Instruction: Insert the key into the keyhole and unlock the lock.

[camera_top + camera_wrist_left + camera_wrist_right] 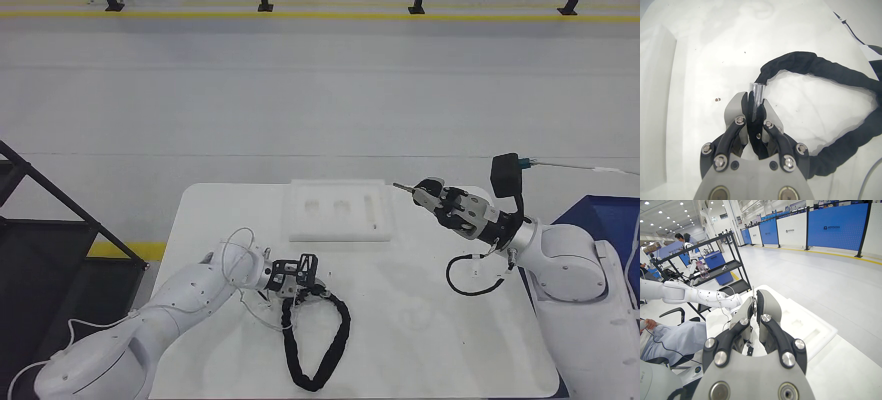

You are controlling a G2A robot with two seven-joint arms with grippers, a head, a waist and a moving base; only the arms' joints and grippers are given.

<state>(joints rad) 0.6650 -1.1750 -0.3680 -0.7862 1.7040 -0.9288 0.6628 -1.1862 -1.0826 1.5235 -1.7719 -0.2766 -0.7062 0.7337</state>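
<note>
The left gripper (754,99) has its jaws clamped tight on the black body of the chain lock (857,136). The shiny chrome cylinder (757,91) pokes out just past the tips. From that cylinder the black fabric sleeve (791,60) curves off in a big loop and comes back round beside the gripper, lying on the white bench (715,47). A couple of tiny brown specks (717,99) sit near the jaws, and a thin black cable (853,32) runs well off to one corner.

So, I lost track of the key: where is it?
In the top view the key is pinched in the right claw, raised beside the foam tray, far from the lock in the left claw.
</note>
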